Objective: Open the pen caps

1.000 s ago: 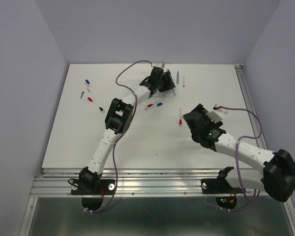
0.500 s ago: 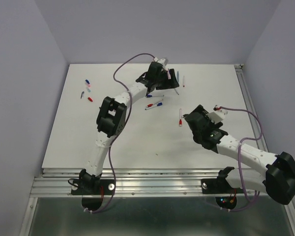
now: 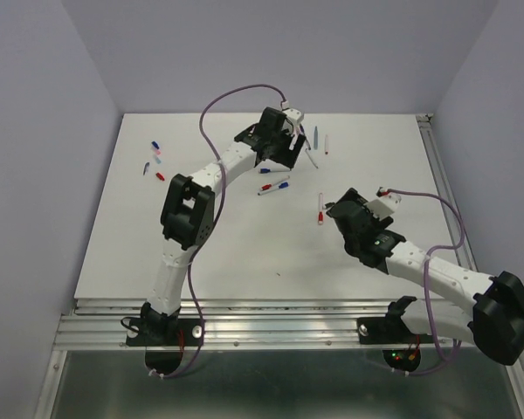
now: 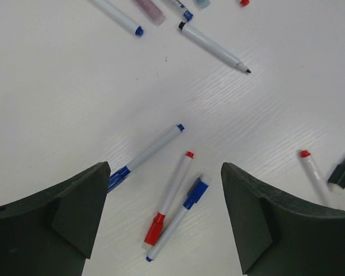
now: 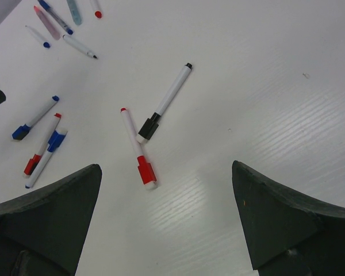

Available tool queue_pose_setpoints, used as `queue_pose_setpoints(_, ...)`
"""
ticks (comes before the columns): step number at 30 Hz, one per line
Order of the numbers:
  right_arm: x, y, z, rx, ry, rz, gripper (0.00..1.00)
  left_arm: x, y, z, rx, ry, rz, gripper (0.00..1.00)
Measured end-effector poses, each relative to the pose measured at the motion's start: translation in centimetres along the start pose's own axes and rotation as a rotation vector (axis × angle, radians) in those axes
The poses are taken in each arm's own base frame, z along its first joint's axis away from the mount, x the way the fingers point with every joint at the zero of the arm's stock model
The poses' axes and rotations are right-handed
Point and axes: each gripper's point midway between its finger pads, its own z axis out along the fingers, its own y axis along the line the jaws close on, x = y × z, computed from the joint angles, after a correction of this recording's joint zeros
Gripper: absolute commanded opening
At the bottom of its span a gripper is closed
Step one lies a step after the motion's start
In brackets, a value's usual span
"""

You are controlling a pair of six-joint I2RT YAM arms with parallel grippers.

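The left claw (image 4: 165,172) is spread wide and holds nothing. It hangs over the far middle of the white table (image 3: 244,253), above three capped pens that lie close together, with their long axes running roughly left to right in the top view. In the left wrist view all three slant the same way. A blue cap (image 4: 119,172) sits on the lower-left end of one pen, beside the left finger. A red cap (image 4: 155,229) is on the lower end of the next pen. The other blue cap (image 4: 195,192) is close to that pen's barrel and sits on the upper end of its own pen. Farther off lies a bare pen (image 4: 213,49) with its black tip exposed.

The right claw (image 5: 167,169) is also spread and empty, right of centre. In front of it the other red cap (image 5: 145,171) is on the pen end nearest the claw, and that pen runs near to far. A black cap (image 5: 149,127) just beside it is on a pen slanting away.

Loose caps (image 3: 160,175) are scattered at the far left.
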Motion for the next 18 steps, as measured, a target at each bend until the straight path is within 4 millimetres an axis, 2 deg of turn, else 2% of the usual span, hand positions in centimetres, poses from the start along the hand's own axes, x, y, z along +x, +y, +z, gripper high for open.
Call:
queue_pose_setpoints(4, 0.5, 0.1, 0.1, -0.004, 0.014, -0.019, 1.00, 1.4, 1.5, 0.6, -0.032, 0.060, 0.140, 0.89)
queue_pose_setpoints(7, 0.9, -0.1, 0.3, 0.002, 0.025, -0.041, 1.00, 1.8, 2.3, 2.4, -0.048, 0.080, 0.218, 0.89)
queue_pose_setpoints(13, 1.7, -0.4, 0.6, 0.013, 0.039, -0.078, 1.00, 4.7, 3.2, 5.1, -0.057, 0.148, 0.271, 0.87)
queue_pose_setpoints(18, 2.1, -0.6, 0.8, 0.020, 0.047, -0.102, 1.00, 5.9, 3.4, 6.4, -0.056, 0.172, 0.276, 0.85)
